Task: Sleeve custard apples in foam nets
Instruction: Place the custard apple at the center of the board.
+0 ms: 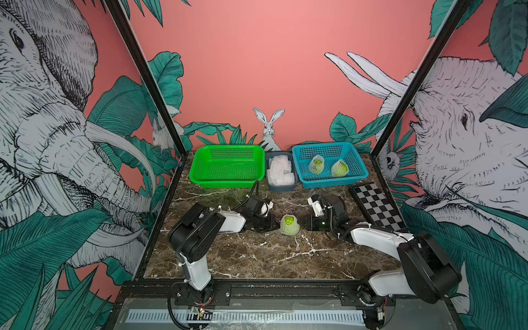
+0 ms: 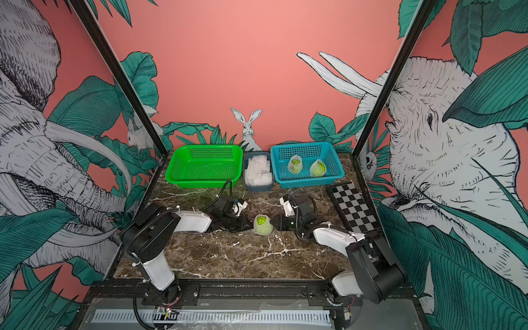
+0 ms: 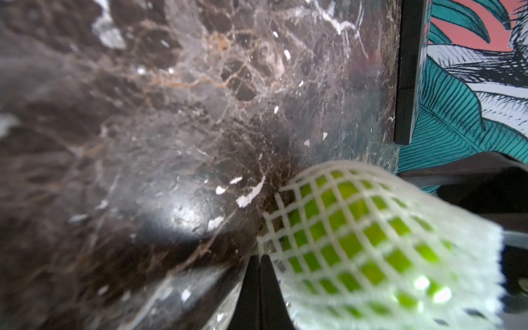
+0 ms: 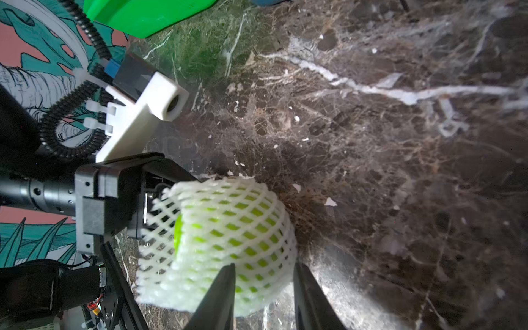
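Three net-sleeved custard apples [image 1: 288, 221]: two in one blue basket [image 1: 328, 145], one on the worktop [image 1: 257, 257] between two claws. The left claw [image 3: 260, 257] is pressed together; the right claw [image 4: 264, 268] stands part-spread astride the foam net [image 4: 228, 200], grip unclear.

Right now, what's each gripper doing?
Left gripper: jaws shut beside the white foam net on the green custard apple; grip unclear.
Right gripper: jaws open, straddling that netted apple.
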Robot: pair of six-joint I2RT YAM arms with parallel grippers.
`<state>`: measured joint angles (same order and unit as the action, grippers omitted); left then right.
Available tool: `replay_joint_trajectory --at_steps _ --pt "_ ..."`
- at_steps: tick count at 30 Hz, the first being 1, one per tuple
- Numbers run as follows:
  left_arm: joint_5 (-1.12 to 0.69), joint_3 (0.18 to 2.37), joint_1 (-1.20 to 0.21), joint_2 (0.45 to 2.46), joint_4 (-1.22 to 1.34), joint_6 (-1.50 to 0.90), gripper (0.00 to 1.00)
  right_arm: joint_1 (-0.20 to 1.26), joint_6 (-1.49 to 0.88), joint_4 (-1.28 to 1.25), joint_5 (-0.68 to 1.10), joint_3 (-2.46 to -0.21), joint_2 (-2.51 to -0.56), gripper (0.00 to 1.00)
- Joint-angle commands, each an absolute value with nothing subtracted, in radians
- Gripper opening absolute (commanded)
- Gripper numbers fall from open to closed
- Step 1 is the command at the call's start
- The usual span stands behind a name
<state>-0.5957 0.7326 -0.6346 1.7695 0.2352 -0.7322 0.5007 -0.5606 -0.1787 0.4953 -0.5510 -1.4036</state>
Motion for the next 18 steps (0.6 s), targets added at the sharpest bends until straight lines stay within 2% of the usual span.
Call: replay_joint_trajectory --at_steps 1,3,8,18 --pt "-0.579 0.75 -0.643 1.737 0.227 -0.718 0.0 0.499 -0.578 -0.245 0.511 -0.54 -1.421 0.3" --pt "-0.578 0.75 -0.644 1.738 0.227 -0.719 0.0 0.501 -0.578 -0.249 0.511 -0.538 -1.426 0.22" --pt "-0.573 0.75 -0.652 1.736 0.215 -0.713 0.0 0.501 -0.577 -0.256 0.508 -0.527 -1.435 0.13" --pt "-0.53 0.771 -0.674 1.741 0.145 -0.677 0.0 0.516 -0.577 -0.281 0.493 -0.514 -1.475 0.12"
